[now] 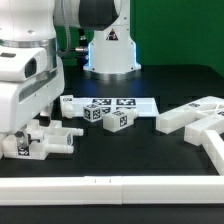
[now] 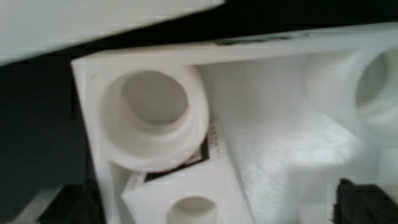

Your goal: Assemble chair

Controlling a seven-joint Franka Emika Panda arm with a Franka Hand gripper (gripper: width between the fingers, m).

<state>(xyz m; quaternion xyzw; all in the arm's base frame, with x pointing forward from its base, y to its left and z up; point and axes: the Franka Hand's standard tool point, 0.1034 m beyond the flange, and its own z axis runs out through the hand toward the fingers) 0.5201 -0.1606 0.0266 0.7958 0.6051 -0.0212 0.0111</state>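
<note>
White plastic chair part (image 2: 285, 130) lies between the wide-spread jaws of the end effector (image 2: 210, 203), apparently unheld; a crooked lift could snag and shift it.

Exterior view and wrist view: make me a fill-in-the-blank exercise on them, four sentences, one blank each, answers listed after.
1. The robot arm works at the exterior view's ___ side.
2. Just in front of the marker board sit ___ small tagged blocks.
3. The wall behind the table is ___.
4. In the wrist view, the white chair part has round ___.
Missing words: left; two; green; holes.
</note>
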